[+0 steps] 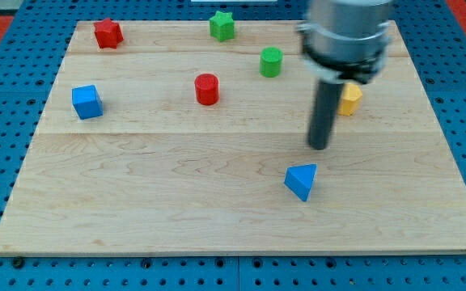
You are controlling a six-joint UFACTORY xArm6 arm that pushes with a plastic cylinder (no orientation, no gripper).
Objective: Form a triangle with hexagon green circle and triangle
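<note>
The green circle (pixel 271 61) stands near the view's top, right of centre. The yellow hexagon (pixel 350 99) lies at the right, partly hidden behind my rod. The blue triangle (pixel 302 180) lies lower, right of centre. My tip (pixel 319 146) rests on the board, just above and to the right of the blue triangle, below and left of the yellow hexagon, touching neither.
A red circle (pixel 207 89) stands left of the green circle. A green star (pixel 222 26) is at the top centre, a red star-like block (pixel 108 33) at the top left, a blue cube (pixel 87 102) at the left. The wooden board (pixel 176 202) lies on a blue pegboard.
</note>
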